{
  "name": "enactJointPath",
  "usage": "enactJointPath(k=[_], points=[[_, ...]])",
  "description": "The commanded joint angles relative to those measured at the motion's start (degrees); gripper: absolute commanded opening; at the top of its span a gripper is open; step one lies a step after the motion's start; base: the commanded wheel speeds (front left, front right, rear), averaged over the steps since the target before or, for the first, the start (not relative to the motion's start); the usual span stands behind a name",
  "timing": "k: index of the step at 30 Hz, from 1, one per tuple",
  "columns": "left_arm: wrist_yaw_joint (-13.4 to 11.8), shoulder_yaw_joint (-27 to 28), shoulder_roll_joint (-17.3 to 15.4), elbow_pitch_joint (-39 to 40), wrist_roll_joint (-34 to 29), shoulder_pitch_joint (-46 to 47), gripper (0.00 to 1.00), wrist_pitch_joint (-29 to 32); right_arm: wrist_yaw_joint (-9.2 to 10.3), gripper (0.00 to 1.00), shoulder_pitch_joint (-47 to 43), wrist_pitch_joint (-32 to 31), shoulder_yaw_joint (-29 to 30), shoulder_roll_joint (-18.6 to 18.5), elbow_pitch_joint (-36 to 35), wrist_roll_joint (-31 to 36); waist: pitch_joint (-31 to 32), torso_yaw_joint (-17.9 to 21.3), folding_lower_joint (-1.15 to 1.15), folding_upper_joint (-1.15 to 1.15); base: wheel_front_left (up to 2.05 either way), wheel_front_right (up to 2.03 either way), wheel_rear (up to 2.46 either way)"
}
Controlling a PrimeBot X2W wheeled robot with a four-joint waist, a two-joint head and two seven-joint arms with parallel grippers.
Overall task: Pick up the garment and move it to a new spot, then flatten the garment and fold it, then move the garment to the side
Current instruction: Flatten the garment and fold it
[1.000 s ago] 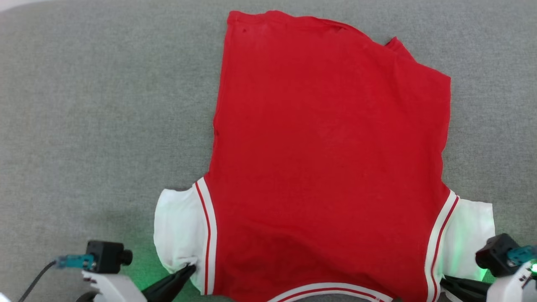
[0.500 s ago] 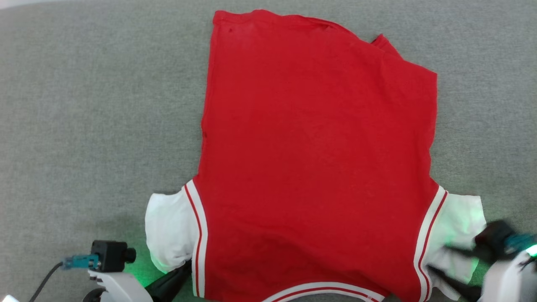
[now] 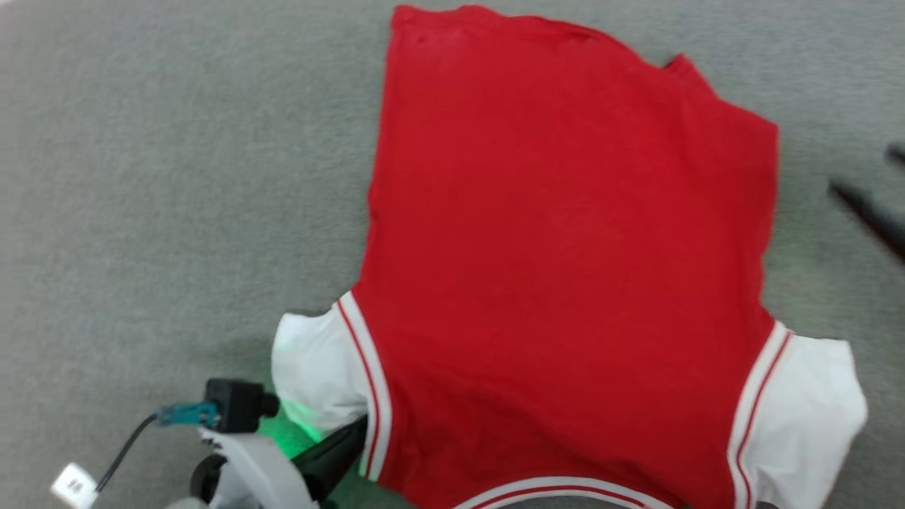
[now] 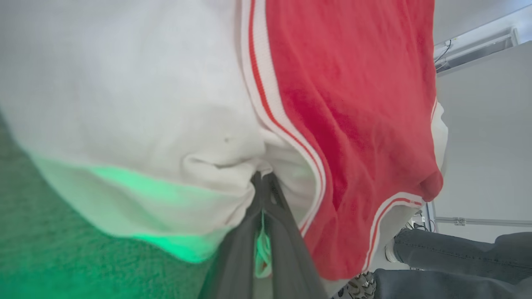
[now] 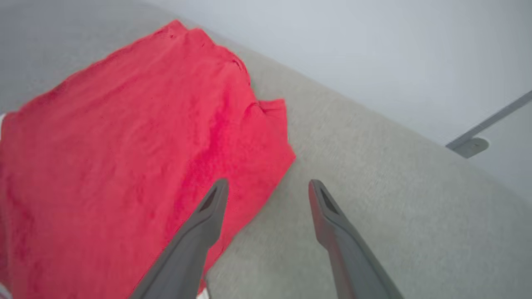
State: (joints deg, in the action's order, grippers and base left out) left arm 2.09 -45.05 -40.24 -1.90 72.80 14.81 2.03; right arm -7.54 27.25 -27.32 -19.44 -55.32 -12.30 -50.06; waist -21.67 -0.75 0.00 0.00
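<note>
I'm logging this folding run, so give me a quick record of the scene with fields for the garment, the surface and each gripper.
garment: red garment, spread flat, striped trim nearest the robot
surface: grey fabric surface
left gripper: left gripper shut on the white sleeve at the robot's left
right gripper: right gripper open, holding nothing, over the garment's right edge
bystander: person's legs in jeans, left wrist view

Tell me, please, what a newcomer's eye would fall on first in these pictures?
The bright red garment stands out first, spread across the middle of the grey surface. At its near left corner the left gripper is shut on a white sleeve, tinged with green light. The right gripper hangs open by the garment's right edge, holding nothing.
</note>
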Motion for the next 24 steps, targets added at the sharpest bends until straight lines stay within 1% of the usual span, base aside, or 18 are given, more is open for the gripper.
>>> enactJointPath(k=[1,5,9,11,13,16,20,24], points=[[0.3,-0.8,2.3,-1.1,-0.4,1.8,0.00,0.8,0.09,1.00,5.0,-1.4,-0.9,1.8,2.8,0.5,-2.5,-3.2,0.00,0.00,0.00,0.00,0.00],[1.2,-1.3,4.2,-2.5,-1.4,4.6,0.00,1.1,0.10,1.00,19.0,-5.5,-4.7,6.3,14.4,3.4,-5.0,-6.2,0.00,0.00,0.00,0.00,0.00],[2.1,-2.0,5.6,-3.4,-2.3,6.7,0.00,1.6,0.10,1.00,29.9,-9.4,-9.7,8.7,25.8,5.6,-7.5,-9.4,0.00,0.00,0.00,0.00,0.00],[2.4,-2.4,6.2,-3.9,-2.6,7.3,0.00,1.7,0.10,1.00,33.4,-12.0,-11.9,9.5,30.1,4.0,-8.6,-10.8,0.00,0.00,0.00,0.00,0.00],[2.9,-2.8,6.9,-4.5,-2.9,8.0,0.00,1.9,0.10,1.00,36.3,-14.7,-13.8,9.1,33.1,2.4,-9.7,-12.3,0.00,0.00,0.00,0.00,0.00],[3.0,-3.2,7.5,-5.3,-3.3,8.6,0.00,1.6,0.10,1.00,39.9,-17.6,-15.5,9.7,37.4,1.0,-11.4,-13.3,0.00,0.00,0.00,0.00,0.00],[3.2,-3.6,8.0,-6.2,-3.6,9.4,0.00,1.3,0.10,1.00,42.8,-20.5,-19.0,9.9,39.7,-0.8,-13.1,-13.9,0.00,0.00,0.00,0.00,0.00],[3.4,-3.4,8.4,-7.1,-3.3,10.2,0.00,1.0,0.09,1.00,43.2,-23.7,-22.9,10.6,40.6,-2.6,-13.8,-13.7,0.00,0.00,0.00,0.00,0.00]])
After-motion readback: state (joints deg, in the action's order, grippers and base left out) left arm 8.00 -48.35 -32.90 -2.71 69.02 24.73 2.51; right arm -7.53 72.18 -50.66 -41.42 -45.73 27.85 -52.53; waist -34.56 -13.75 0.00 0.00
